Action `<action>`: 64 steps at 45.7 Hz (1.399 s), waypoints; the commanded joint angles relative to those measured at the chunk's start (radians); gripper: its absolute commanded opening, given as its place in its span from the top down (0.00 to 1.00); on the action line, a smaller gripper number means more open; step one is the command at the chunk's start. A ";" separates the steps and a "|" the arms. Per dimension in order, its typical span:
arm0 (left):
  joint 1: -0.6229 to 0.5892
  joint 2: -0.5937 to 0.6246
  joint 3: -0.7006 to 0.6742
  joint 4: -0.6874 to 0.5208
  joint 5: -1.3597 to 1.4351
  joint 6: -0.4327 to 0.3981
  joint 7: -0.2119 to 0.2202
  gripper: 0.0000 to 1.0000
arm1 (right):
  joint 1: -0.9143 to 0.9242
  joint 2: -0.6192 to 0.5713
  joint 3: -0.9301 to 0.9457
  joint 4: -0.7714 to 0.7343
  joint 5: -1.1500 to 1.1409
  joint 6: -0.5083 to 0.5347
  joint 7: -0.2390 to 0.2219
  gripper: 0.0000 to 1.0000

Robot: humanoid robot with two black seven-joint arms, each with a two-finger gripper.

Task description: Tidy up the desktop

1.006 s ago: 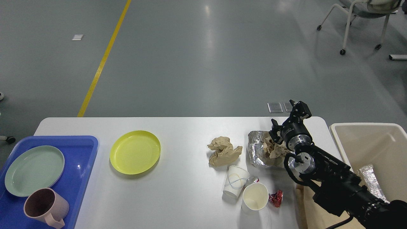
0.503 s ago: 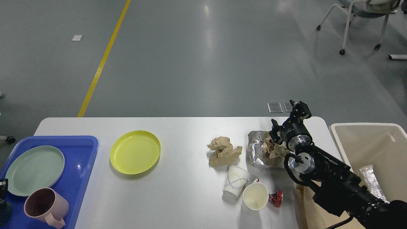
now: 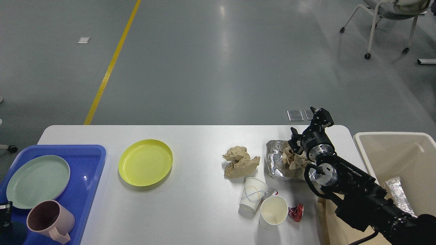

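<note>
Left edge: our left gripper (image 3: 4,213) barely pokes in at the bottom corner, can't tell its finger state. Blue tray (image 3: 89,177) holds a green plate (image 3: 37,181) and a pink mug (image 3: 49,221). White desktop (image 3: 190,211) fills the lower frame; on it a yellow plate (image 3: 145,162), a crumpled brown paper (image 3: 239,162), two paper cups (image 3: 264,203), a red wrapper (image 3: 295,212), and a foil sheet (image 3: 277,160) with brown paper on it. Our right gripper (image 3: 308,126) hangs over the foil, fingers spread, holding nothing. Beige bin (image 3: 391,149) sits far right.
</note>
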 commanded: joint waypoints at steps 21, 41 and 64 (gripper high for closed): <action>-0.052 0.012 0.086 -0.038 -0.241 -0.010 0.004 0.04 | 0.000 0.000 0.000 0.000 0.000 0.000 -0.001 0.00; -0.736 -0.047 0.701 -0.190 -0.247 -0.197 0.007 0.04 | 0.000 0.000 0.000 0.001 -0.001 0.000 -0.001 0.00; -1.495 -0.580 1.033 -0.656 -0.682 -0.197 0.128 0.04 | 0.000 0.000 0.000 0.000 -0.001 0.000 0.001 0.00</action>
